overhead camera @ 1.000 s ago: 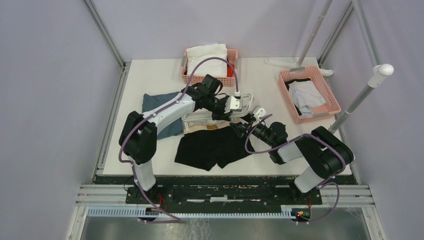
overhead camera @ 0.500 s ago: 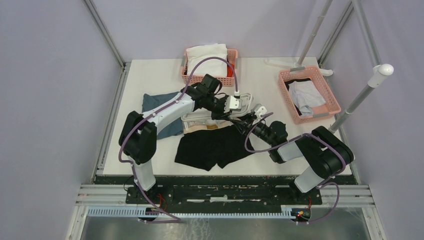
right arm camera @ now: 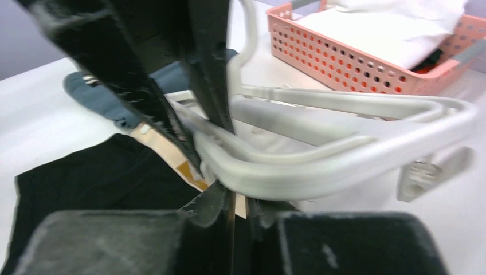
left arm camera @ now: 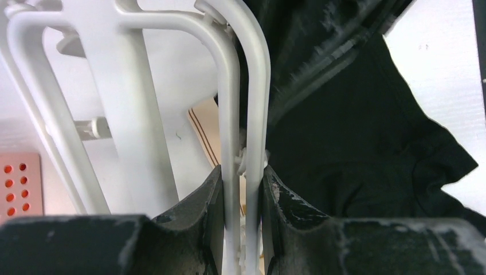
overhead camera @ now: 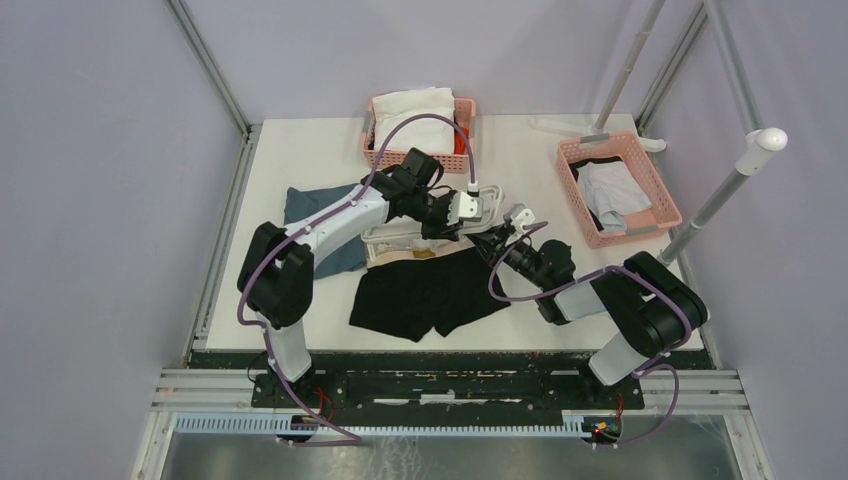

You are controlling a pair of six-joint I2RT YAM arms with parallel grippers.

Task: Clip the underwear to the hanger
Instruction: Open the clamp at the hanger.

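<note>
The black underwear (overhead camera: 425,295) with a beige waistband (overhead camera: 408,258) lies flat on the table in front of the arms. The white plastic hanger (overhead camera: 392,236) lies just behind it. My left gripper (overhead camera: 474,208) is shut on two white rails of the hanger (left arm camera: 246,114), with the underwear (left arm camera: 355,143) to its right. My right gripper (overhead camera: 493,243) is closing well above the waistband, at the hanger's rail (right arm camera: 321,166). The left gripper's black fingers (right arm camera: 172,74) stand just above it.
A folded blue-grey cloth (overhead camera: 303,205) lies at the left under the left arm. A pink basket (overhead camera: 400,158) with white garments stands at the back. Another pink basket (overhead camera: 640,228) stands at the right. A slanted white pole (overhead camera: 715,200) rises at the right edge.
My right gripper has stayed almost in place and is now closing. The left gripper has stayed on the hanger.
</note>
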